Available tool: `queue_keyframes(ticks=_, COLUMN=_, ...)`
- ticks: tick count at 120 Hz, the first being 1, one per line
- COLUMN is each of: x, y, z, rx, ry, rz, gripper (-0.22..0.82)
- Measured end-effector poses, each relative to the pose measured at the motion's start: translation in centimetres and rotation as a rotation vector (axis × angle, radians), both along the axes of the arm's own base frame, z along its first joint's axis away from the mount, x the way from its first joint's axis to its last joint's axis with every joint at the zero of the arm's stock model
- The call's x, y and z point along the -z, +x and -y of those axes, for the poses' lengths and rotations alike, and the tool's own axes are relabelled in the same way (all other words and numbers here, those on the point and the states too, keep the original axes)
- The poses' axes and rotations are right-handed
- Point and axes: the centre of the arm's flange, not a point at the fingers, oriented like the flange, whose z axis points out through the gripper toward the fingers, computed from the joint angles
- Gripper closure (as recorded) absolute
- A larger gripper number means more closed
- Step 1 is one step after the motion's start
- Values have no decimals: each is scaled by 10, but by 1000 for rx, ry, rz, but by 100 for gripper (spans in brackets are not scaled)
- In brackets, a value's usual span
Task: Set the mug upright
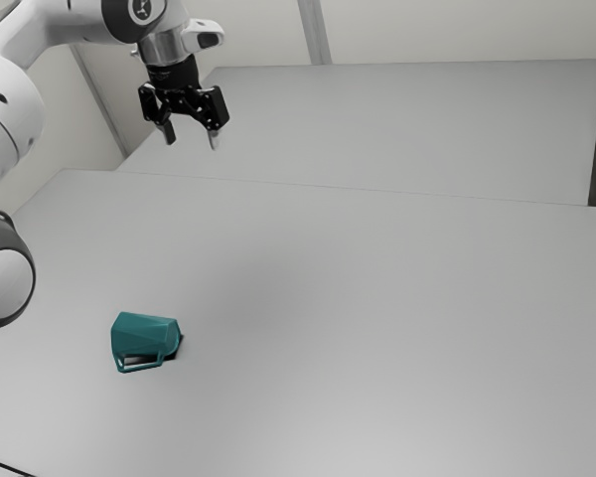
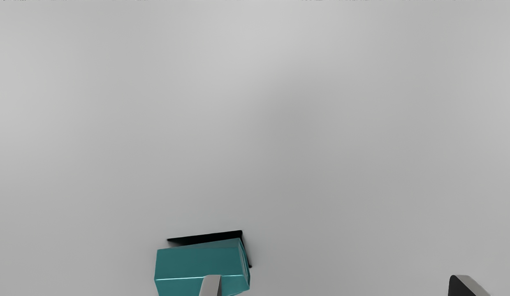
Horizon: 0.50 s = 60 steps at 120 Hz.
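Observation:
High over the table, in the exterior view's upper left, my gripper (image 1: 192, 140) stands open with nothing between its fingers. The teal mug (image 1: 144, 336) lies on its side on the table, well below and apart from the gripper, its handle toward the exterior view's bottom edge. In the wrist view the fingertips of my gripper (image 2: 335, 284) are wide apart. One of them overlaps the mug (image 2: 199, 262) in that picture and hides part of it; the mug's handle is hidden there.
The grey table (image 1: 358, 328) extends broadly around the mug. Behind it, a second grey surface (image 1: 407, 124) reaches toward the exterior view's right. A thin black cable (image 1: 5, 466) crosses the exterior view's bottom left corner.

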Motion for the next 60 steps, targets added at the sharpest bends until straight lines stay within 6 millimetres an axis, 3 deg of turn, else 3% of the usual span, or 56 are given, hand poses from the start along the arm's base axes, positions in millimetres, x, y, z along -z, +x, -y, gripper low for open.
queue_keyframes(ticks=40, x=-4, y=-6, z=-7, rx=-10, ry=-2, rz=2, gripper=0)
queue_keyframes(ticks=48, x=-1, y=-18, z=-10, rx=-15, ry=-16, rz=-20, gripper=0)
queue_keyframes(ticks=60, x=16, y=-53, z=-18, rx=-35, ry=-51, rz=-78, gripper=0)
